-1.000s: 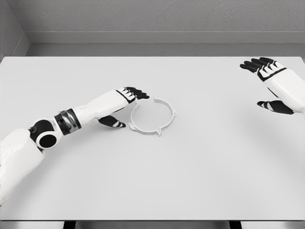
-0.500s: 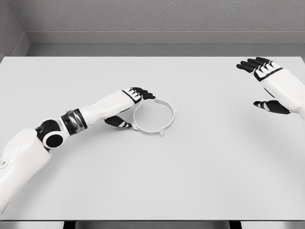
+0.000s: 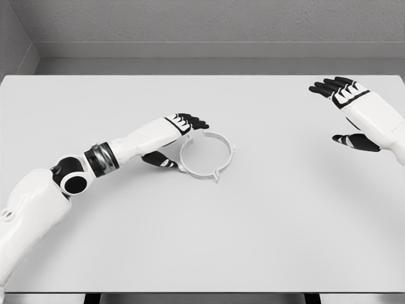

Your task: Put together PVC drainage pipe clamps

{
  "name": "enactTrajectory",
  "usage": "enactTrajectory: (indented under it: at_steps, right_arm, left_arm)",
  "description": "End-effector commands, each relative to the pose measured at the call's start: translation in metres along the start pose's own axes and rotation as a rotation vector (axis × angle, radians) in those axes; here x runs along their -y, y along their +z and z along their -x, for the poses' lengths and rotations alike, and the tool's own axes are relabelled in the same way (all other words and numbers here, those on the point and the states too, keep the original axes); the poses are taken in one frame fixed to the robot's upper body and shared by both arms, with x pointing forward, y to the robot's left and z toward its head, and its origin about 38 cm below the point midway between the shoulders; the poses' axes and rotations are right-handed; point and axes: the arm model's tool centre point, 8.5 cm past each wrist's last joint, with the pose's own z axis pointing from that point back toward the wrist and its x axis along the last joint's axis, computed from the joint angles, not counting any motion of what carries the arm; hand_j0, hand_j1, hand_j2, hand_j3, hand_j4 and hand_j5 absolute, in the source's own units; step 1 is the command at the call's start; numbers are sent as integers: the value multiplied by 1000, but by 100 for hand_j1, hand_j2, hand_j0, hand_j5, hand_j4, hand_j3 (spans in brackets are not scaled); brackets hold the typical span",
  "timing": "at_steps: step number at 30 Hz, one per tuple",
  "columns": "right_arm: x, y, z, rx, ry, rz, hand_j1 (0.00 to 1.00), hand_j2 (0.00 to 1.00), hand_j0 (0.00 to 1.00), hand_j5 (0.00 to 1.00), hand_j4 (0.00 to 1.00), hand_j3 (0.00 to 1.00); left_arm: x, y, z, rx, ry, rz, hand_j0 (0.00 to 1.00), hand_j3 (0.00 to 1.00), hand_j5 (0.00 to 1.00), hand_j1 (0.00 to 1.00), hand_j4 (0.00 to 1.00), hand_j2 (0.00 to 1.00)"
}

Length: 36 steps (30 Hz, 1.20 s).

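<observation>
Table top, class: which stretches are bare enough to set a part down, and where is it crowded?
Bare: the table near its front edge, and the middle between the clamp ring and the right hand. Crowded: the ring's left side, where the left hand sits against it.

Clamp ring (image 3: 206,156) lies on the worktop (image 3: 253,228), left of centre. Left hand (image 3: 180,130) touches its left edge; right hand (image 3: 351,107) is well apart, far right.

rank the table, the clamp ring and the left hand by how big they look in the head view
1. table, by far the largest, filling most of the picture.
2. clamp ring, lying flat on the table.
3. left hand, at the ring's left edge; it looks close to the ring in size, so this order is unsure.
</observation>
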Motion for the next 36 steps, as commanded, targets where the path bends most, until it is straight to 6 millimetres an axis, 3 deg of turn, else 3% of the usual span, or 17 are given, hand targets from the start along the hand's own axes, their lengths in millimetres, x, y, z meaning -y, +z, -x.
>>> enactTrajectory:
  at_steps: [1, 13, 23, 29, 36]
  right_arm:
    - [1, 0, 0, 1, -5, 4, 100, 100, 100, 100, 100, 100]
    - [0, -1, -1, 5, -8, 5, 100, 100, 100, 100, 100, 100]
    - [0, -1, -1, 6, -8, 4, 100, 100, 100, 100, 100, 100]
    - [-1, -2, -3, 11, -10, 1, 100, 100, 100, 100, 100, 100]
    - [-2, -3, -3, 12, -10, 0, 100, 100, 100, 100, 100, 100]
  left_arm:
    - [0, -1, 0, 1, 6, -6, 100, 100, 100, 100, 100, 100]
    - [-5, -4, 4, -8, 15, -18, 100, 100, 100, 100, 100, 100]
    - [-17, 11, 5, -4, 12, -38, 100, 100, 100, 100, 100, 100]
    - [-11, 11, -8, 27, 15, -34, 100, 100, 100, 100, 100, 100]
    - [-7, 10, -7, 23, 14, -26, 100, 100, 100, 100, 100, 100]
